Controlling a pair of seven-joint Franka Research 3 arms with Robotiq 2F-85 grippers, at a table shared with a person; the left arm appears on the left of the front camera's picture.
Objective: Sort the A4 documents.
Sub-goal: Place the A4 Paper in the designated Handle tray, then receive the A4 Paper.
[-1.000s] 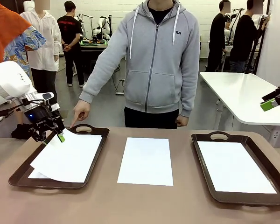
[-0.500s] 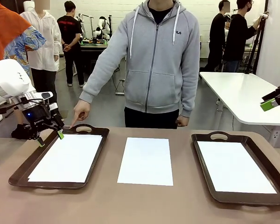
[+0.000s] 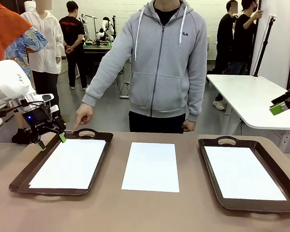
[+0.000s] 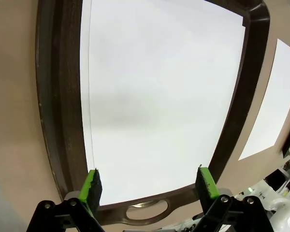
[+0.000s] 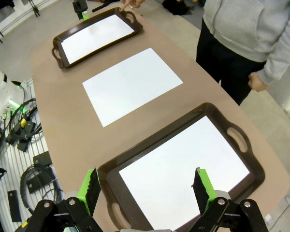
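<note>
- Four A4 documents are lying flat: two stacked in the left tray (image 3: pixel 19 178), one (image 3: pixel 151 166) bare on the table (image 3: pixel 135 212) between the trays, and one in the right tray (image 3: pixel 208 166).
- The left gripper (image 3: pixel 50 139) is hovering with its jaws spread and holding nothing, above the far left corner of the left tray; in the left wrist view its green pads (image 4: pixel 91 187) are framing the sheet (image 4: pixel 159 96) below without touching it.
- The right gripper (image 3: pixel 279 107) is hanging high off to the right, well apart from the table, jaws wide and empty; its wrist view is looking down on the right tray's sheet (image 5: pixel 183 179).
- The person's hand (image 3: pixel 83 115) is pointing a finger down at the far handle of the left tray.
- The middle sheet is probably the next one to sort (it is the one outside a tray).
- The paper is likely handling as very light, thin and floppy, sagging and sliding easily once lifted, and creasing if pinched hard.
- Lying flush on the tabletop, it is offering no raised edge; a hold near one short edge or corner, with one finger working under it, looks the most workable.
</note>
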